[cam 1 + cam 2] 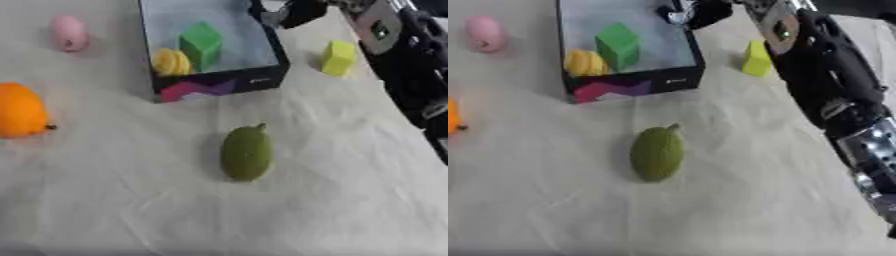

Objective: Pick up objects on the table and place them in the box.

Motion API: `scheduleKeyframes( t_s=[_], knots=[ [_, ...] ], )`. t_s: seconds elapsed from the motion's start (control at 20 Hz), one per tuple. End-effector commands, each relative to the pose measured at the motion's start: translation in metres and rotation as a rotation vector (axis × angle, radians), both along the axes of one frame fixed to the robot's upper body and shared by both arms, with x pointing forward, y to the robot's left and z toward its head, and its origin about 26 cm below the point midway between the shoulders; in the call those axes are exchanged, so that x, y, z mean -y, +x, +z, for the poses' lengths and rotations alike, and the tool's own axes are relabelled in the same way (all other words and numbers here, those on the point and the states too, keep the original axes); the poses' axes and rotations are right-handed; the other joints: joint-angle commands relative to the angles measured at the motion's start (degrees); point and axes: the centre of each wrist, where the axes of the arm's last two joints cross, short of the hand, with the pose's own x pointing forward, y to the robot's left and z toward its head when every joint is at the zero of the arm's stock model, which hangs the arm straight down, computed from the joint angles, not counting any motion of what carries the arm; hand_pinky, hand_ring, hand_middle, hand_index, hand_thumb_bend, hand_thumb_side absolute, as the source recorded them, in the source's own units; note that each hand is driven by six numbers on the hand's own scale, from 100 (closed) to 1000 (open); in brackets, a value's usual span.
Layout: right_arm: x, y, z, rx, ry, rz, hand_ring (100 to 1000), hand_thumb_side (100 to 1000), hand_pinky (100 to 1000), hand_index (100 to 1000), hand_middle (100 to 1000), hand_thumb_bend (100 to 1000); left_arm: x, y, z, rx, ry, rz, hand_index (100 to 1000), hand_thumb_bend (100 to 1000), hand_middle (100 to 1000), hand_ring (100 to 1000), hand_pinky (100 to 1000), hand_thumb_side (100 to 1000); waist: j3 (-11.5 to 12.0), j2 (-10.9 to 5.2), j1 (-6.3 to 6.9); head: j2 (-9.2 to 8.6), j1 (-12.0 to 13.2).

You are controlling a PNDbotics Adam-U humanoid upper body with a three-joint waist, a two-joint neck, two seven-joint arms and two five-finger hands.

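Observation:
A black-walled box [262, 80] stands at the top centre, with a green cube [201, 44] and a yellow ribbed piece [171, 62] inside it. On the white cloth lie a green oval fruit [246, 152] in the middle, an orange [19, 111] at the left edge, a pink piece [69, 32] at the top left and a yellow-green block [338, 57] right of the box. My right arm [824, 75] runs up the right side. Its hand [699, 12] hovers over the box's far right wall, blurred and dark. My left hand does not show.
The white cloth [332, 190] is wrinkled and covers the whole table. My right forearm lies over the table's right side, just beyond the yellow-green block. The box's front wall carries a pink and purple pattern [197, 89].

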Motion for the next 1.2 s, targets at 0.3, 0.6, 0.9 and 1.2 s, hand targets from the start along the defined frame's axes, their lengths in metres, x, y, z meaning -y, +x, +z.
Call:
scheduleKeyframes(
  t_s=[0.3, 0.6, 0.9, 1.2],
  knots=[
    [0.084, -0.035, 0.024, -0.089, -0.077, -0.054, 925, 542, 899, 958, 843, 258, -0.011, -0.003, 0.003, 0.013, 0.022, 0.049, 709, 176, 651, 766, 956, 914, -2.0, -2.47, 1.00, 0.80, 1.5],
    [0.118, -0.064, 0.015, -0.158, -0.093, -0.081, 929, 503, 904, 960, 846, 246, -0.013, -0.003, 0.004, 0.021, 0.016, 0.068, 707, 177, 653, 766, 957, 910, -3.1, -2.39, 1.12, 0.70, 2.2],
    [0.137, -0.071, 0.008, -0.264, -0.140, -0.097, 936, 470, 911, 964, 854, 231, -0.012, -0.003, 0.004, 0.021, 0.017, 0.063, 703, 177, 654, 767, 958, 913, -3.4, -2.20, 1.18, 0.25, 2.2],
    [0.145, -0.065, 0.006, -0.342, -0.137, -0.104, 940, 398, 913, 968, 855, 202, -0.011, -0.002, 0.006, 0.031, 0.019, 0.060, 701, 175, 653, 768, 959, 913, -2.8, -1.45, 1.21, -0.85, 1.4]
  ],
)
